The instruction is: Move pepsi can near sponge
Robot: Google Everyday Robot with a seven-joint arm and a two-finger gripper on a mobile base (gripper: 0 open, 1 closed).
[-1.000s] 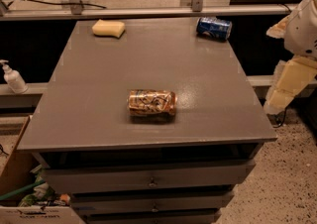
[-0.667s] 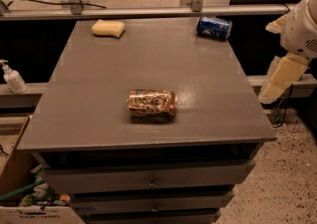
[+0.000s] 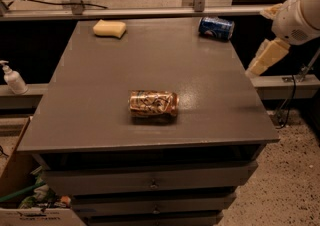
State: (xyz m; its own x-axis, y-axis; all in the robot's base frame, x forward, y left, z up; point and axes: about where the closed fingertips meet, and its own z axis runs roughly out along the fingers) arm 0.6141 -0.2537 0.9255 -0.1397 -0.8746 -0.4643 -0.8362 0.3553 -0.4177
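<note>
**Gripper [image 3: 267,56] shifted closer to the pepsi can [image 3: 216,27]**

Since a second earlier, the cream-coloured gripper had moved up and leftward, from beside the table's right edge toward its far right corner. Everything on the tabletop lay as before. The pepsi can lay on its side at about 1 o'clock on the grey table [image 3: 100,115], close to the far edge, with nothing touching it. The gripper hung off the table at the can's 4 o'clock, near it but apart, below the arm's white rounded joint [image 3: 300,12]. It was released. The sponge [image 3: 109,28] sat at 11 o'clock on the tabletop, well apart from the pepsi can along the same far edge. A tan-gold patterned can [image 3: 153,103] lay on its side near the centre, slightly toward 6 o'clock. Off the table, a white pump bottle [image 3: 12,77] stood on a ledge at 9 o'clock, and a cardboard box [image 3: 20,212] sat on the floor at 7 o'clock.
</note>
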